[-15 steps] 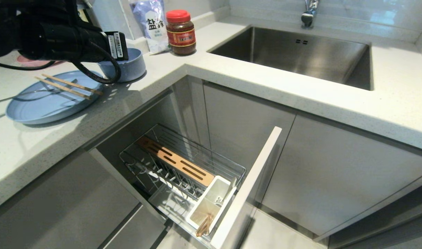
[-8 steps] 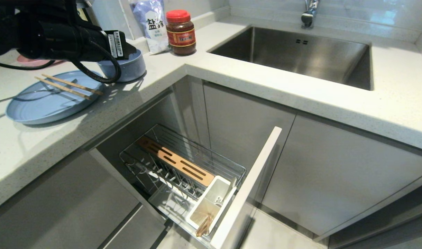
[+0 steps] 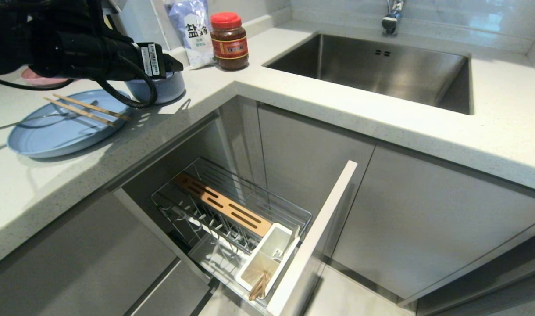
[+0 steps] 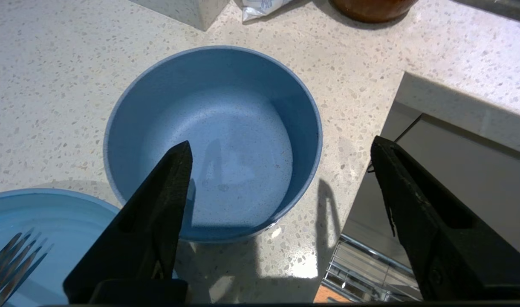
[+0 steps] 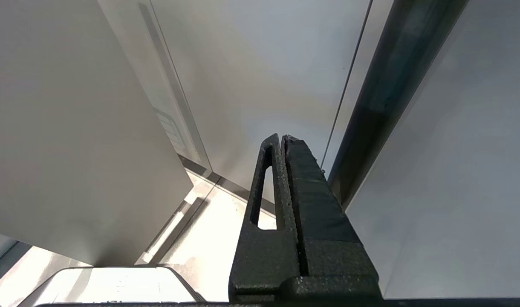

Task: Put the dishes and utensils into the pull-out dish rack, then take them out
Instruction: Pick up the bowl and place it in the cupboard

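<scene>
From my seat at the controls, farthest out to the left of the left claw (image 4: 281, 147) lay the pale blue plate (image 3: 52, 131) on the speckled counter (image 3: 294, 101), with the wooden chopsticks (image 3: 85, 109) resting across it and the silver fork (image 4: 13, 264) on it beside them; a pink dish (image 3: 37, 79) showed only as a sliver behind the arm. The left claw hung over the counter's inner corner with its two black fingers (image 4: 157, 213) spread wide and nothing between them. Directly beneath it sat the small pale blue bowl (image 4: 213, 140), upright and empty on the counter, just beside the plate's rim; one finger reached over the bowl's hollow, the other stood outside it past the counter edge, and neither touched the bowl that I could see. Beyond the claw stood a white salt bag (image 3: 188, 30) and a red-lidded jar (image 3: 229, 41). Below and to its right the pull-out dish rack (image 3: 232, 219) was drawn out on its white cabinet front (image 3: 311, 245), with wooden sticks in its white caddy (image 3: 267, 259). Farther right lay the steel sink (image 3: 381, 70). The right claw (image 5: 281, 140) hung low, well away, beside grey cabinet panels, its fingers pressed together on nothing.
</scene>
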